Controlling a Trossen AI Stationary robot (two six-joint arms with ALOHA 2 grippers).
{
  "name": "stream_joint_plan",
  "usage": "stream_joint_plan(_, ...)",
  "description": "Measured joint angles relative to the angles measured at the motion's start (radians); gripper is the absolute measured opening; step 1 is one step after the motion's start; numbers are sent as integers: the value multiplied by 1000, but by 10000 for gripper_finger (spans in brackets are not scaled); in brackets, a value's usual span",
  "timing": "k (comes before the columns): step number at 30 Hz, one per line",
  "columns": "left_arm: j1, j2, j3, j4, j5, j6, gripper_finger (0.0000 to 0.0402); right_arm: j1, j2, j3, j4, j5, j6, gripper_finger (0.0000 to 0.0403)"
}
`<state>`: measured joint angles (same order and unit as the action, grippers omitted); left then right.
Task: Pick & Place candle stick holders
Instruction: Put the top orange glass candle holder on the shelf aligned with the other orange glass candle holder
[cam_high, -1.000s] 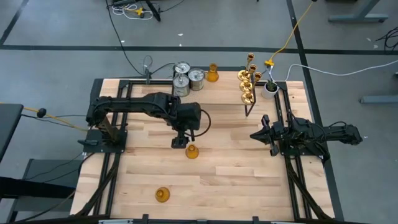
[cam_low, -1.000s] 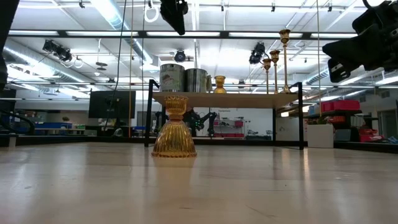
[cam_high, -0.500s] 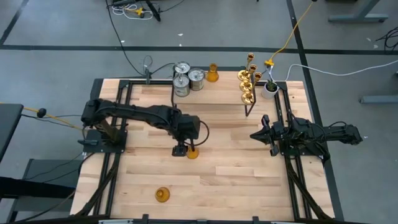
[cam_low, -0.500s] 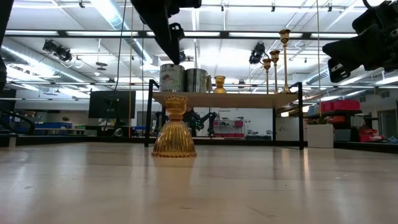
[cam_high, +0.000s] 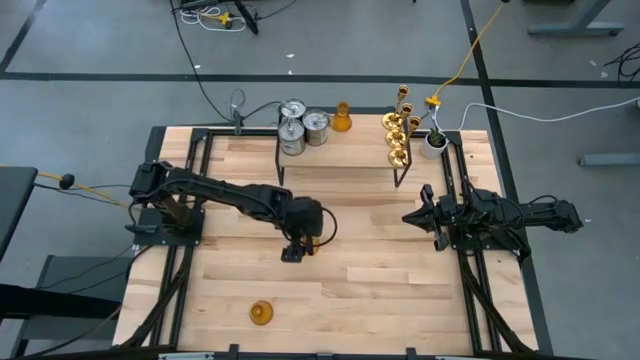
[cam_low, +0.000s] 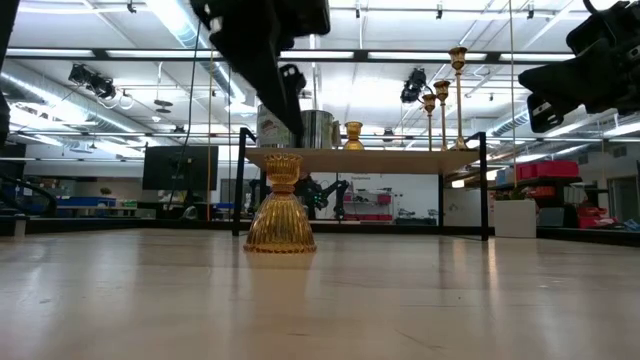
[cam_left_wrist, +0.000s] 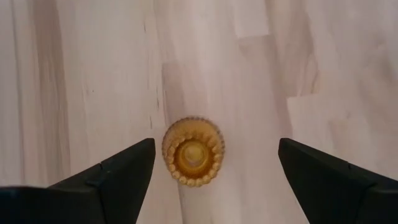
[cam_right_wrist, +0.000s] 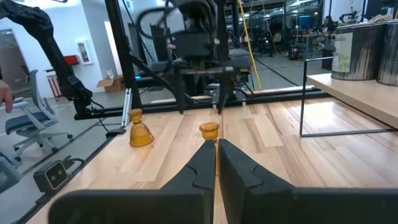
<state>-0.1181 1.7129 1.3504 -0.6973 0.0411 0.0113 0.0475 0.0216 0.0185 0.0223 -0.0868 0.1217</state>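
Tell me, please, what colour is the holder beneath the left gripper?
Amber-orange holder, clearest in the left wrist view.

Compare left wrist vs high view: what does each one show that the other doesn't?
Left wrist only: the ribbed amber holder from straight above, centred between the left gripper's open fingers. High only: the second amber holder near the table's front edge, the shelf with the other holders, and the right gripper, shut, waiting at the right. Both: bare table.

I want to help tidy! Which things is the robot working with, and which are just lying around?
Job:
amber holders
brass holders

Just lying about:
silvery tins
white plant pot
yellow cable
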Motion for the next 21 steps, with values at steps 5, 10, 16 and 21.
stream_joint_plan(5,0,1,-53,44,-4,0,351,0,0,0,0,0,0,20)
stream_joint_plan(10,0,1,-108,97,-3,-1,351,0,0,0,0,0,0,20)
stream_joint_plan(16,1,1,-160,149,-3,-1,351,0,0,0,0,0,0,20)
stream_joint_plan(21,2,1,-182,147,-17,-9,350,0,0,0,0,0,0,20)
